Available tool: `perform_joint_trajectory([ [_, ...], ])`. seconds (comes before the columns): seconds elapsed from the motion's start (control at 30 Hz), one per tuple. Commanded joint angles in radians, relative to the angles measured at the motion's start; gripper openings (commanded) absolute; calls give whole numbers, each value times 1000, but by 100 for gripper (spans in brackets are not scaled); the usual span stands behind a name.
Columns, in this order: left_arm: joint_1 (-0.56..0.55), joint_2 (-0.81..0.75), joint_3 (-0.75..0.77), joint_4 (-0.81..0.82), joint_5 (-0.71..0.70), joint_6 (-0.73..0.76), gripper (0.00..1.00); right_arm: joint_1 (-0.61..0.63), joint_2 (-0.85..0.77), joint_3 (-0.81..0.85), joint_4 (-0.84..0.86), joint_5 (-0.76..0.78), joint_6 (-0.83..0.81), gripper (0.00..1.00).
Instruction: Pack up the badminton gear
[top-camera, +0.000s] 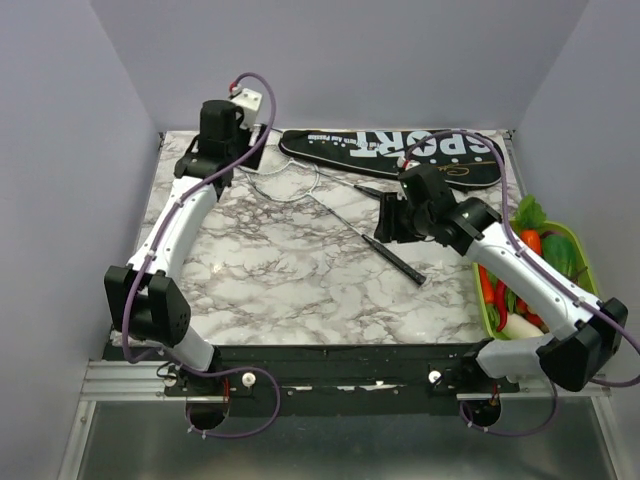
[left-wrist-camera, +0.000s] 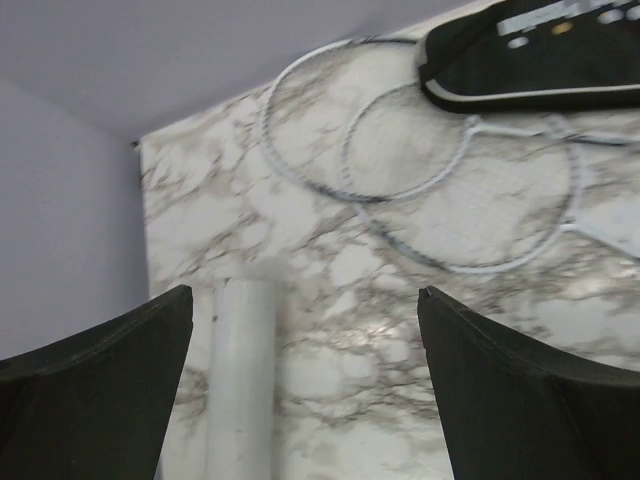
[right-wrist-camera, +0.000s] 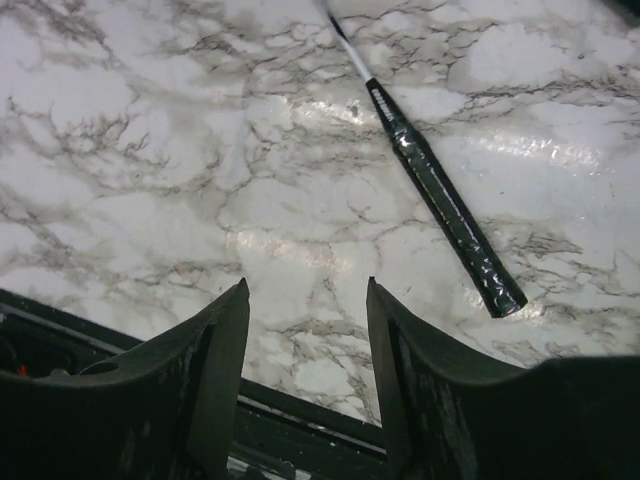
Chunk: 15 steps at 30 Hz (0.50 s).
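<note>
"Two sets of fingers, and both empty?"

"Yes. Nearest, the right fingers (right-wrist-camera: 232, 320) hang spread over the marble tabletop (right-wrist-camera: 120, 130), gripping nothing."

"What is the closest piece of gear?"

"One racket (right-wrist-camera: 440, 205). Its black wrapped grip lies flat on the tabletop just beyond those fingers and to their right in the wrist view, not touching them. Its thin shaft runs away toward the far left."

"Anything off to the side?"

"A green basket (top-camera: 592, 272) of vegetables (top-camera: 530, 242) sits at the right edge, beside the right arm."

"And farther out?"

"The left fingers (left-wrist-camera: 170, 320) are opened wide and hold nothing, above the far-left part of the tabletop. Past them both pale hoops lie flat, overlapping each other. The second racket (left-wrist-camera: 305, 125) has its hoop nearer the far-left corner, and its shaft appears to run alongside the bag."

"Where is the bag?"

"The black bag (top-camera: 390, 150) lettered SPORT lies flat along the far edge. Its narrow end reaches the hoops' far rims and seems to lie over them. Whether it is zipped I cannot tell. Both rackets lie outside it."
</note>
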Motion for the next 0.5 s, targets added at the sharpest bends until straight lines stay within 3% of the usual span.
perform_joint_trajectory([
  [0.0, -137, 12, 140, -244, 132, -143, 99, -57, 101, 85, -4, 119, 42, 61],
  [0.07, -177, -1, 128, -275, 157, -180, 99, -88, 143, 105, 0, 126, 98, 61],
  [0.2, -215, -112, -86, -117, 311, -321, 99, -181, 216, 113, 61, 123, 233, 63],
  [0.27, -218, -133, -139, -122, 326, -410, 99, -200, 248, 101, 127, 151, 282, 64],
  [0.47, -240, -210, -284, -117, 345, -452, 99, -270, 409, 177, 176, 250, 448, 64],
])
